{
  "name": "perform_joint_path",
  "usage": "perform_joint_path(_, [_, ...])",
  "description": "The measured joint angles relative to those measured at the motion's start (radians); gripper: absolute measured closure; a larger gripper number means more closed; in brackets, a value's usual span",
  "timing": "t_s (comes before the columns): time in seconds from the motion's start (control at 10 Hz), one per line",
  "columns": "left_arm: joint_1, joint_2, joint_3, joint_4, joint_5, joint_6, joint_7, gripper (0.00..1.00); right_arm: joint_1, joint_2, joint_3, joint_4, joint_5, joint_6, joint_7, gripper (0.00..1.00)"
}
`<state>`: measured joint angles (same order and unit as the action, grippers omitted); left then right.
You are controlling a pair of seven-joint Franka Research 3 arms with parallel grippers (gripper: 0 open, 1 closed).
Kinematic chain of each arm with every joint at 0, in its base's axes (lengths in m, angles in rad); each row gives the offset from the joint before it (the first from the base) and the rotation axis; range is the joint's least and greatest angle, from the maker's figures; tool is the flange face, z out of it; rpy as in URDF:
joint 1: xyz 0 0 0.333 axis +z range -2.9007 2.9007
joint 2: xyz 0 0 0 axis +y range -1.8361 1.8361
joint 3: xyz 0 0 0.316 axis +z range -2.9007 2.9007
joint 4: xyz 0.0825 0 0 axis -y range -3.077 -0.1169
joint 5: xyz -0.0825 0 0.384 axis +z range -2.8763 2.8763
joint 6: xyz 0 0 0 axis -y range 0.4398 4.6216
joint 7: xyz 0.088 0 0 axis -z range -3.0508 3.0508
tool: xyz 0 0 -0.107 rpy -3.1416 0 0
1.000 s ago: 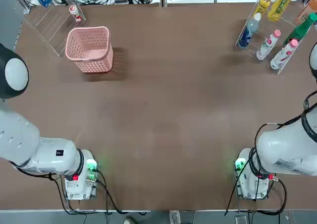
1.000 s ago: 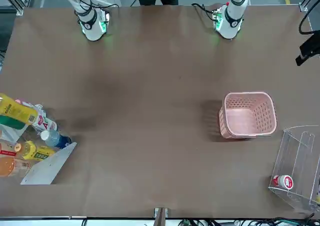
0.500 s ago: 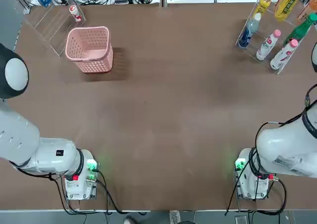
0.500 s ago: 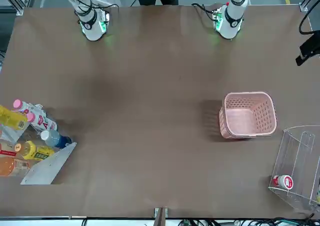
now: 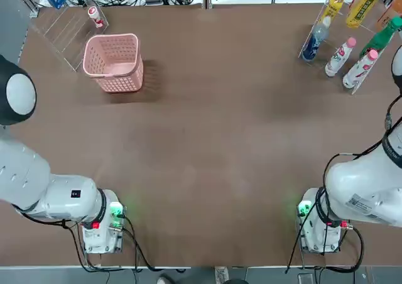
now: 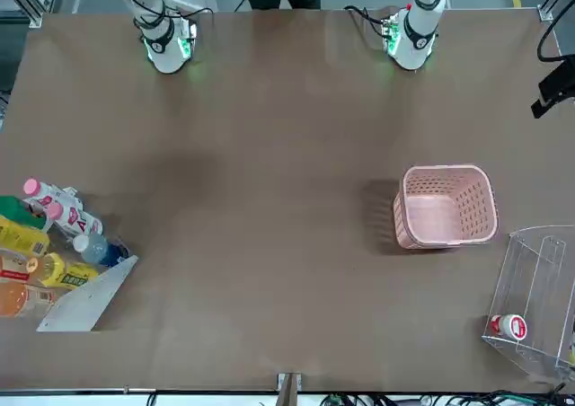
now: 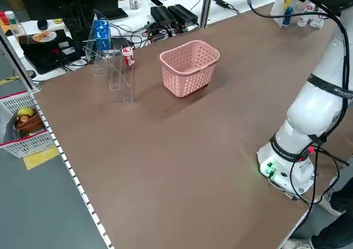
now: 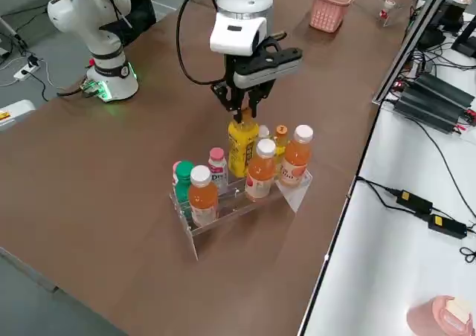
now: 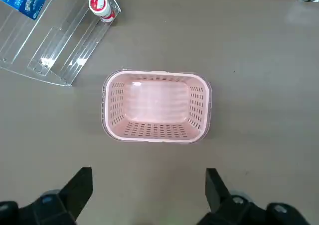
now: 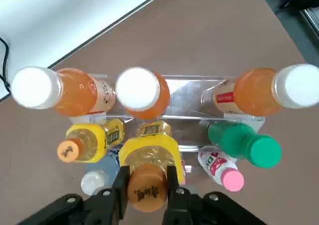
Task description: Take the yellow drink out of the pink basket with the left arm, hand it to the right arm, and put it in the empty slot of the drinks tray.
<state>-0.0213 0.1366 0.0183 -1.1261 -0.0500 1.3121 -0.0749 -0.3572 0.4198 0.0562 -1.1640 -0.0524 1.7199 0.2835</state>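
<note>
Clear glossy acrylic drinks tray [image 8: 245,202]

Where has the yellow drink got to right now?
The right gripper holds the yellow drink by its cap, upright just above the drinks tray, between the orange bottles and the pink-capped ones.

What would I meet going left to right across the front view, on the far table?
Drinks tray with the yellow drink just above it → pink basket → clear acrylic box holding a small red-white bottle.

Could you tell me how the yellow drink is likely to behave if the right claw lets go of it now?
The yellow drink is tall and slim, gripped only at its cap by the right claw, so it probably drops and tips easily. The neighbouring bottles in the drinks tray would likely catch it. Its smooth round body could roll if it fell flat.
</note>
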Motion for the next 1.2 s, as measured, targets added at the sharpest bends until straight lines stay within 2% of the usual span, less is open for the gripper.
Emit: perform_joint_path(1.2, [0.000, 0.000, 0.000, 0.000, 0.000, 0.000, 0.000, 0.00, -0.003, 0.067, 0.001, -0.015, 0.000, 0.019, 0.000, 0.66])
